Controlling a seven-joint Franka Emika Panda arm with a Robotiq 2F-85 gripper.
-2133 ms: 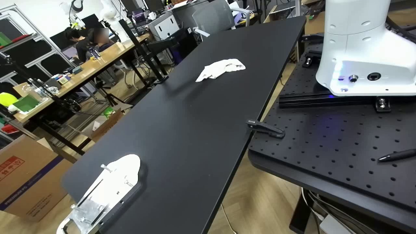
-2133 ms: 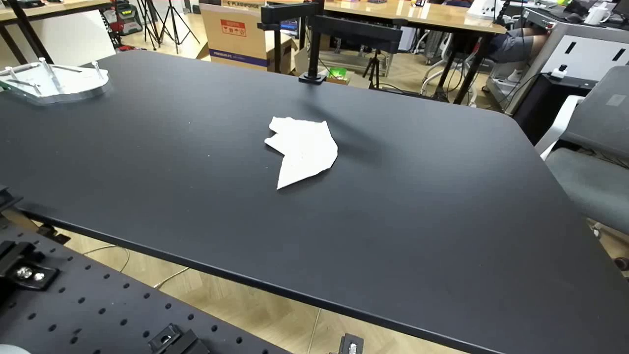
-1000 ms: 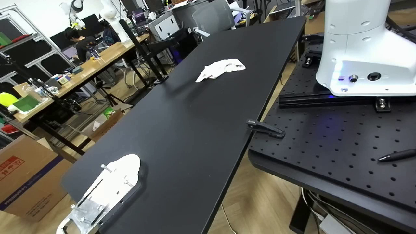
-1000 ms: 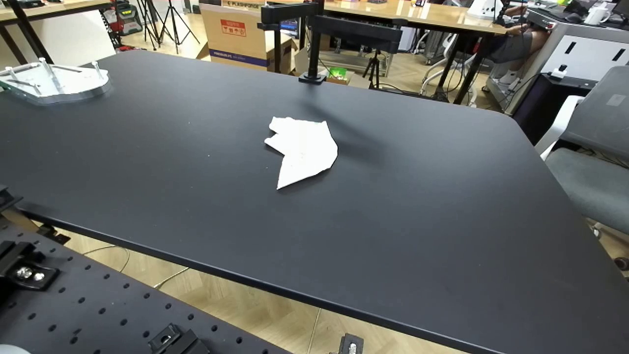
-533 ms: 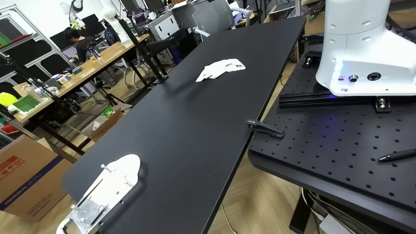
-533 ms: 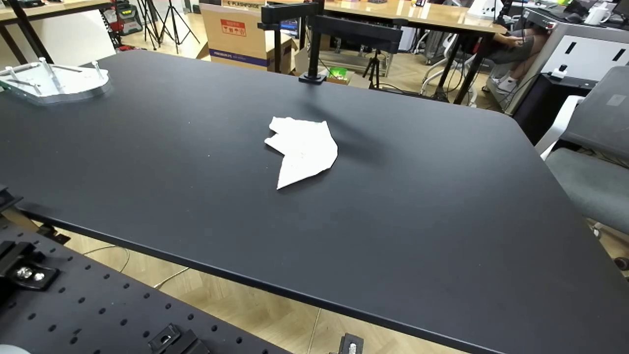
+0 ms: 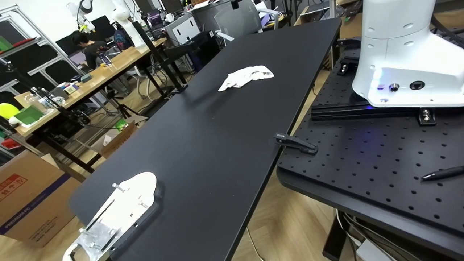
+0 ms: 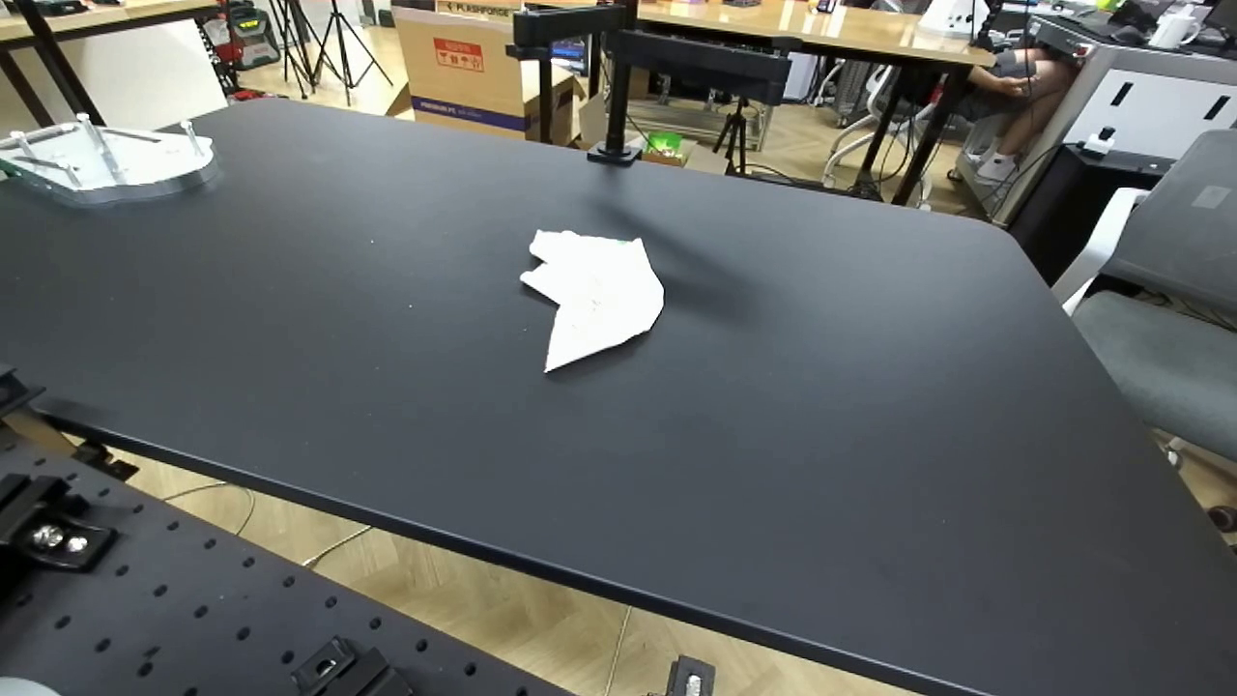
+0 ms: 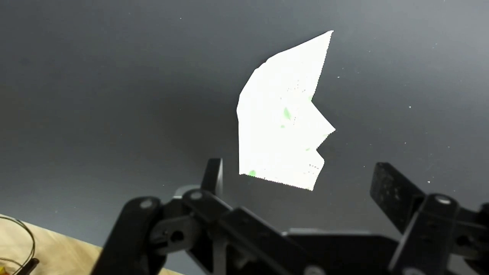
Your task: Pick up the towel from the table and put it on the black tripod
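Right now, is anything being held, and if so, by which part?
Nothing is held: the claw is open, and the towel lies on the table.

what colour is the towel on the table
The towel is white with a few green marks, clearest in the wrist view.

Counting one white towel on one black table, one gripper with two fingers, one black stand at the table's far edge, one metal fixture at the left, and, in an exterior view, one pegboard, one robot base and one pen at the right.
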